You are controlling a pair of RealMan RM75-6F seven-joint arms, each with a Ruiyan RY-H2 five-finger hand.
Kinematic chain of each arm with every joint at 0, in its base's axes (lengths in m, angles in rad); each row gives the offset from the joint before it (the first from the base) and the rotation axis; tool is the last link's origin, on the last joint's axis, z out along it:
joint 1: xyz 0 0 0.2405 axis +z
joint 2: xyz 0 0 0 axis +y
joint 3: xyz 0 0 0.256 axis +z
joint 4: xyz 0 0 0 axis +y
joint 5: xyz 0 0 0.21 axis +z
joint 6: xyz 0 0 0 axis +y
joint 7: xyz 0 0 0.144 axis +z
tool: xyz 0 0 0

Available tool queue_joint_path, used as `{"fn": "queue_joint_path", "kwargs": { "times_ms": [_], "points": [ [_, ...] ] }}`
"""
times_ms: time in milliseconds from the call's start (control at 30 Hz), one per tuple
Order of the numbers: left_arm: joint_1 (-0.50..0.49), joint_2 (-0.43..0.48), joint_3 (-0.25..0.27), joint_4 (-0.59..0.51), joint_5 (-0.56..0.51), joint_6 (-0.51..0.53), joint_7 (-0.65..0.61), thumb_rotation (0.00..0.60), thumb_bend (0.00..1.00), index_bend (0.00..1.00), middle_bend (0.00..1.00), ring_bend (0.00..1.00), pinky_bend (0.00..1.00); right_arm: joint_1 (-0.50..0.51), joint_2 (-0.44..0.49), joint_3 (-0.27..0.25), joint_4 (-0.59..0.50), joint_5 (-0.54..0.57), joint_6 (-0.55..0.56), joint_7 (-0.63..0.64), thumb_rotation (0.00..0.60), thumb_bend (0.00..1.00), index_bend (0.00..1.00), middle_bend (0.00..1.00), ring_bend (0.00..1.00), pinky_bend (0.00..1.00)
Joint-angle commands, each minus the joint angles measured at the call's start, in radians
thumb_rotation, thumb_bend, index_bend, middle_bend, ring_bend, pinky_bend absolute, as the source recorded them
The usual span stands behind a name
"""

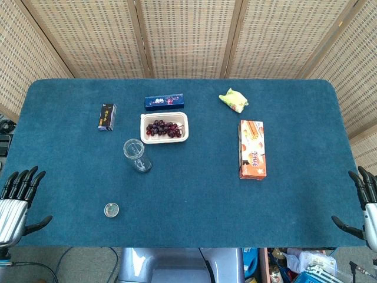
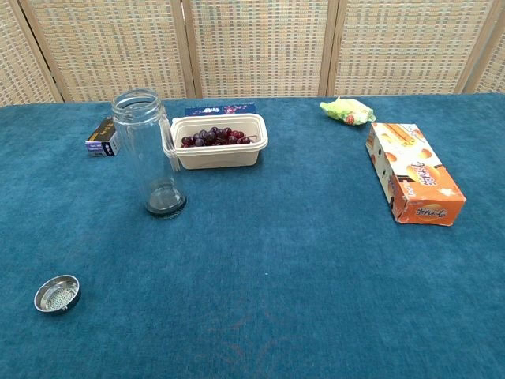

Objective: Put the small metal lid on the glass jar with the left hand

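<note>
Small metal lid nr table's front-left edge; glass jar being flanked by grape tray. Left hand & right hand being held open, empty.

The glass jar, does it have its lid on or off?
Off. The glass jar stands open-topped and empty, and the small metal lid lies apart on the table.

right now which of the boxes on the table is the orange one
The orange snack box on the right side of the table, well apart from the others. The small black box and the blue box sit at the left, near the grape tray.
</note>
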Motion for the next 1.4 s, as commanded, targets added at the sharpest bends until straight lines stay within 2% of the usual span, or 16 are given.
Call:
{"fn": "queue_joint_path", "kwargs": {
  "times_ms": [33, 300, 367, 533, 633, 733, 867, 1067, 1400],
  "points": [
    [0.001, -0.001, 0.002, 0.000, 0.003, 0.001, 0.003, 0.600, 0.11, 0.00, 0.00, 0.00, 0.00, -0.002, 0.003, 0.001, 0.001, 0.001, 0.002, 0.008, 0.600, 0.00, 0.00, 0.00, 0.00, 0.00],
    [-0.003, -0.008, 0.005, 0.001, 0.009, -0.005, -0.020, 0.600, 0.11, 0.00, 0.00, 0.00, 0.00, -0.004, 0.002, -0.006, -0.004, -0.014, 0.006, 0.002, 0.600, 0.00, 0.00, 0.00, 0.00, 0.00],
    [-0.019, -0.016, 0.014, 0.002, 0.013, -0.043, -0.045, 0.600, 0.11, 0.01, 0.00, 0.00, 0.00, -0.005, 0.003, -0.006, -0.009, -0.017, 0.010, 0.000, 0.600, 0.00, 0.00, 0.00, 0.00, 0.00],
    [-0.095, -0.076, 0.037, 0.045, 0.042, -0.189, -0.050, 0.600, 0.11, 0.35, 0.00, 0.00, 0.00, -0.008, 0.010, -0.004, -0.014, -0.018, 0.016, 0.014, 0.600, 0.00, 0.00, 0.00, 0.00, 0.00],
    [-0.181, -0.192, 0.028, 0.124, 0.013, -0.354, -0.015, 0.600, 0.15, 0.41, 0.00, 0.00, 0.00, -0.008, 0.014, -0.003, -0.008, -0.016, 0.017, 0.044, 0.600, 0.00, 0.00, 0.00, 0.00, 0.00],
    [-0.205, -0.261, 0.008, 0.159, -0.042, -0.404, 0.030, 0.600, 0.22, 0.43, 0.00, 0.00, 0.00, -0.005, 0.019, -0.002, -0.004, -0.013, 0.010, 0.061, 0.600, 0.00, 0.00, 0.00, 0.00, 0.00],
    [-0.223, -0.312, 0.000, 0.191, -0.098, -0.444, 0.062, 0.600, 0.23, 0.46, 0.00, 0.00, 0.00, -0.003, 0.025, 0.001, -0.001, -0.004, 0.004, 0.081, 0.600, 0.00, 0.00, 0.00, 0.00, 0.00],
    [-0.234, -0.349, -0.009, 0.229, -0.139, -0.449, 0.078, 0.600, 0.30, 0.49, 0.00, 0.00, 0.00, -0.004, 0.031, 0.001, 0.001, -0.003, 0.004, 0.101, 0.600, 0.00, 0.00, 0.00, 0.00, 0.00],
    [-0.244, -0.356, 0.002, 0.244, -0.168, -0.454, 0.084, 0.600, 0.38, 0.49, 0.00, 0.00, 0.00, -0.006, 0.035, -0.002, -0.001, -0.008, 0.004, 0.108, 0.600, 0.00, 0.00, 0.00, 0.00, 0.00]
  ]
}}
